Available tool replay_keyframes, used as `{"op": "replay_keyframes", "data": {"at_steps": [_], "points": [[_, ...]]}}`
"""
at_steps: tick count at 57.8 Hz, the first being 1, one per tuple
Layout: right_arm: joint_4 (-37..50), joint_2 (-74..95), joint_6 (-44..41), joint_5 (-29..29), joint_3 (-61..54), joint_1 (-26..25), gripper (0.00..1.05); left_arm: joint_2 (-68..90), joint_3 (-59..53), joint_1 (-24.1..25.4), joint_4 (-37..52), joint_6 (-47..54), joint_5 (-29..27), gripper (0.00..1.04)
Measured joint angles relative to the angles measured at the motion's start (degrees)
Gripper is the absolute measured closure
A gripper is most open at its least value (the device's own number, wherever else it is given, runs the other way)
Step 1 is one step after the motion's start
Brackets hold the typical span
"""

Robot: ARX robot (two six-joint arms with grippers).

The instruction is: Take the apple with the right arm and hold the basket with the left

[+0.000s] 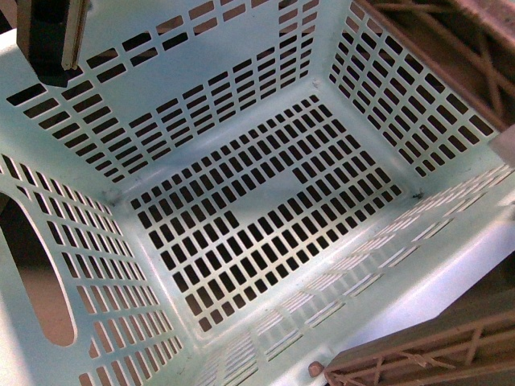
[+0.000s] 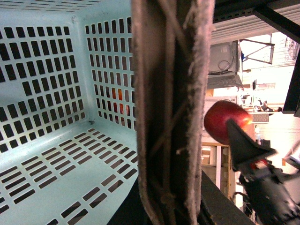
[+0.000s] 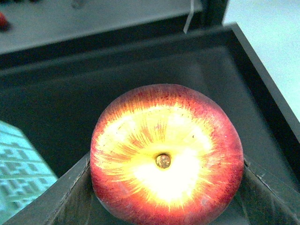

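The pale mint basket [image 1: 265, 201] fills the front view, tilted, its slotted floor and walls bare inside. My left gripper's grey-brown ribbed fingers [image 1: 434, 346] show at the right edge. My left gripper [image 2: 171, 201] is shut on the basket's rim; it shows at the right of the front view. My right gripper [image 3: 166, 190] is shut on the red and yellow apple [image 3: 166, 154], stem dimple facing the camera. In the left wrist view the apple [image 2: 224, 119] hangs in the air outside the basket wall.
A black tray [image 3: 140, 61] lies below the apple, with a corner of the basket [image 3: 18, 168] beside it. A small red fruit [image 3: 2, 19] sits on the grey surface beyond. Something orange-red [image 2: 119, 101] shows through the basket's slots.
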Motion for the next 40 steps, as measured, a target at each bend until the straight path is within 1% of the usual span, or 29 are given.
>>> {"op": "replay_keyframes", "data": {"at_steps": [3, 5, 9, 11, 16, 23, 29, 32, 34, 37, 40], "points": [[-0.8, -1.8, 1.0, 1.2, 0.3, 3.0, 0.31, 0.0, 0.0, 0.0, 0.0, 0.0, 0.0, 0.97], [-1.4, -3.2, 2.2, 2.6, 0.3, 6.8, 0.31, 0.0, 0.0, 0.0, 0.0, 0.0, 0.0, 0.97], [-1.9, -3.7, 3.6, 4.5, 0.3, 11.2, 0.31, 0.0, 0.0, 0.0, 0.0, 0.0, 0.0, 0.97], [-1.9, -3.8, 4.2, 5.2, 0.2, 12.7, 0.31, 0.0, 0.0, 0.0, 0.0, 0.0, 0.0, 0.97], [-1.9, -3.6, 5.9, 7.2, -1.0, 18.1, 0.31, 0.0, 0.0, 0.0, 0.0, 0.0, 0.0, 0.97], [-1.4, -2.9, 7.8, 8.6, -3.5, 23.6, 0.31, 0.0, 0.0, 0.0, 0.0, 0.0, 0.0, 0.97], [-0.7, -1.7, 8.7, 8.8, -5.1, 26.9, 0.31, 0.0, 0.0, 0.0, 0.0, 0.0, 0.0, 0.97], [-0.5, -1.4, 8.8, 9.5, -5.6, 27.4, 0.2, 0.0, 0.0, 0.0, 0.0, 0.0, 0.0, 0.97], [-0.4, -1.4, 8.8, 9.9, -5.7, 27.4, 0.16, 0.0, 0.0, 0.0, 0.0, 0.0, 0.0, 0.97], [-0.2, -1.6, 9.0, 10.4, -5.8, 27.0, 0.08, 0.0, 0.0, 0.0, 0.0, 0.0, -0.1, 0.97], [-0.1, -2.1, 9.2, 11.0, -5.9, 26.3, 0.08, 0.0, 0.0, 0.0, 0.0, 0.0, -0.1, 0.97]]}}
